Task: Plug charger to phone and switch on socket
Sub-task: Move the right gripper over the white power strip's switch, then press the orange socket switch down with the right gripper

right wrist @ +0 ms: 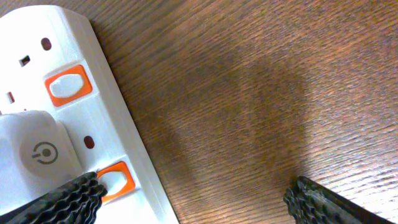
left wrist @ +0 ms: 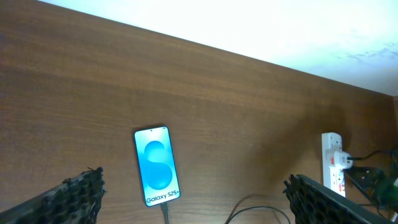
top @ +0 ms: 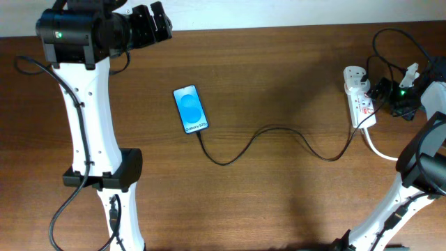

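Looks plugged in already, going by charger (top: pixel 279 131) running from the lower edge of phone (top: pixel 191 109), flat and lit mid-worktop (top: pixel 279 63), across to socket (top: pixel 357 94) at the right edge. Hence left fingers (left wrist: pixel 68 196) spread wide, empty, held high and well apart from phone, out of the way. Right fingers (right wrist: pixel 62 199) likewise spread, gripping nothing, low over socket: one tip over or touching the lower switch (right wrist: pixel 118 177) beside the white adapter (right wrist: pixel 34 152), the other above bare wood. Probably poised to press; contact uncertain.
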{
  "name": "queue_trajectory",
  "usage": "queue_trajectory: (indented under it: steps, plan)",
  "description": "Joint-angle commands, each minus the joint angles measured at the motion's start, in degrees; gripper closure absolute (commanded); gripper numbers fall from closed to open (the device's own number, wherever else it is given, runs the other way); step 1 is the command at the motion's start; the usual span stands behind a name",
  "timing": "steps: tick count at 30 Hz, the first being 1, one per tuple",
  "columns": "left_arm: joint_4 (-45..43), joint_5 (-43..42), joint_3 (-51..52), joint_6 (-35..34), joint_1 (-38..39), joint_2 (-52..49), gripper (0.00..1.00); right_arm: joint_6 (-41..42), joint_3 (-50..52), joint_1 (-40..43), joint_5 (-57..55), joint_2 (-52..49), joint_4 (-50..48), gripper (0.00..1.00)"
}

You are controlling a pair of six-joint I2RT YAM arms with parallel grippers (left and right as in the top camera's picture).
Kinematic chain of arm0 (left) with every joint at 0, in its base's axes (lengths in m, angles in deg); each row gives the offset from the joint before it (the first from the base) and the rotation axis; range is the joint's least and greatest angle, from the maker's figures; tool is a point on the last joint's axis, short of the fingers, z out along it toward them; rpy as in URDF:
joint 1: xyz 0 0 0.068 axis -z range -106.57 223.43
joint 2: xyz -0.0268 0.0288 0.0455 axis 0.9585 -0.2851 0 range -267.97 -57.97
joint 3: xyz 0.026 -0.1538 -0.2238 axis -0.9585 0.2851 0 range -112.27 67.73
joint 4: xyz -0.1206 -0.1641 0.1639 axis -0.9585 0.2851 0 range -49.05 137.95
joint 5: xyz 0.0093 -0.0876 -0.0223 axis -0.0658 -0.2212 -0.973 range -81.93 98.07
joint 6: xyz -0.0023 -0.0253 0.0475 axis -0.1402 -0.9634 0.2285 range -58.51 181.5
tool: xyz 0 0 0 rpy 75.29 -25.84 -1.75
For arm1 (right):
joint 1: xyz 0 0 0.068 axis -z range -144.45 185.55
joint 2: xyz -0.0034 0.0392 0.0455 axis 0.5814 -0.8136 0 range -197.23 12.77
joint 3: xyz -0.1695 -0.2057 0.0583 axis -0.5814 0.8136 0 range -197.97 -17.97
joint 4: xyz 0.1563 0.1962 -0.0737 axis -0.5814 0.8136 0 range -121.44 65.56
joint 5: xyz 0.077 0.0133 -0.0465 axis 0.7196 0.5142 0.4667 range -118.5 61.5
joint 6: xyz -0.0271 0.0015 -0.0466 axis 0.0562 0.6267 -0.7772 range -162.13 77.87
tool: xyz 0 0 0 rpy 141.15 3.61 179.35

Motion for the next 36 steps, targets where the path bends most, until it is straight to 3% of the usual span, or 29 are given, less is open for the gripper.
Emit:
queue_trajectory:
  steps: [1, 16, 20, 36]
  plan:
    - [0.02, 0.37, -0.37, 1.11, -0.07, 0.66, 0.01, -1.92, 0.96, -2.56, -0.48, -2.14, 1.14, 0.0]
    - [0.02, -1.11, -0.37, 1.11, -0.09, 0.66, 0.01, -3.15, 1.03, -4.83, -1.99, -2.14, 2.19, 0.0]
    - [0.02, -1.14, -0.37, 1.11, -0.09, 0.66, 0.01, 4.31, 0.85, -2.45, -2.58, -2.14, -1.05, 0.01]
    - [0.02, -1.14, -0.37, 1.09, 0.07, 0.66, 0.01, 2.8, 1.03, -2.99, -3.23, -2.14, 1.75, 0.01]
